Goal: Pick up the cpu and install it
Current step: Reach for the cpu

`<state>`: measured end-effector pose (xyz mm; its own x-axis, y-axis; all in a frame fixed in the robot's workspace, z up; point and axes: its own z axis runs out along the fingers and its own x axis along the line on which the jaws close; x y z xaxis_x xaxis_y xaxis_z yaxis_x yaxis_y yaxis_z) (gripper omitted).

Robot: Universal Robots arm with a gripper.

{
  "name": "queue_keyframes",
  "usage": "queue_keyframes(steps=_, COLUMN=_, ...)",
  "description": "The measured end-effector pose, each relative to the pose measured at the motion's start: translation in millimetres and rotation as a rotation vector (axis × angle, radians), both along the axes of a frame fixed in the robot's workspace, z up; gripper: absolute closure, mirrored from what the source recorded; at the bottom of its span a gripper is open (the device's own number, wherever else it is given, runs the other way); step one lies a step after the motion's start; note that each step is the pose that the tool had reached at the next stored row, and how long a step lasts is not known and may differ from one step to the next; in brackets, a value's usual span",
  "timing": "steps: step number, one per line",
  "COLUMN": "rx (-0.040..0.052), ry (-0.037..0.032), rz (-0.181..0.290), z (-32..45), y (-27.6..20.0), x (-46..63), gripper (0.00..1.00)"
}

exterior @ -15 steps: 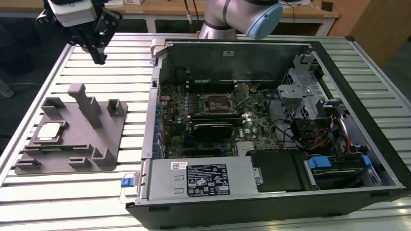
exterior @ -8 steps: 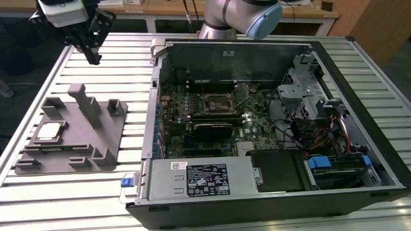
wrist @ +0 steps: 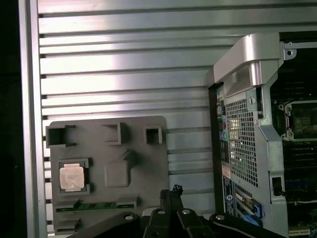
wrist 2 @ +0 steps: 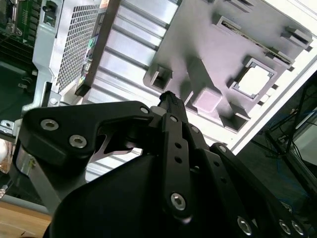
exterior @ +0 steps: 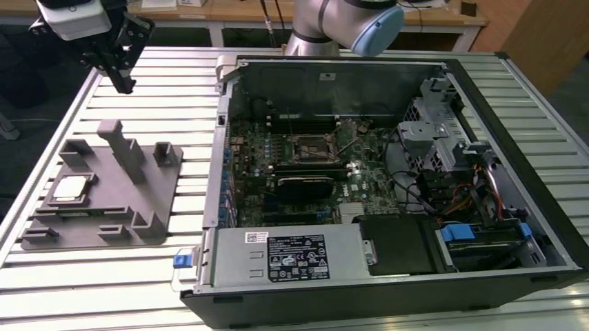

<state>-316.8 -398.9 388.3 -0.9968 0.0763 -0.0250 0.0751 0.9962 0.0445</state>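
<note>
The cpu [exterior: 72, 187] is a small silver square lying flat in a recess of the grey plastic tray [exterior: 158, 201] on the exterior view's left. It also appears as the cpu [wrist: 72, 176] in the first wrist view and the cpu [wrist 2: 253, 82] in the second. My gripper [exterior: 121, 81] hangs above the table beyond the tray's far end, well clear of the cpu. Its black fingers [wrist: 171, 192] are pressed together with nothing between them, and the fingers [wrist 2: 169, 99] look the same in the second wrist view. The black framed socket [exterior: 310, 147] sits on the motherboard inside the open case.
The open computer case [exterior: 515, 276] lies on its side at the exterior view's right, with cables, drive bays and a power supply [exterior: 285, 256] inside. The tray has one upright post among low holders. Bare slatted aluminium table [exterior: 175, 89] lies between the tray and the case.
</note>
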Motion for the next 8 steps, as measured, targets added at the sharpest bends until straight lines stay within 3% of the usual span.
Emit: queue_keyframes(steps=8, rx=0.0000, ry=0.0001, rz=0.000, z=-1.6, y=0.0, x=-11.8, gripper=0.89)
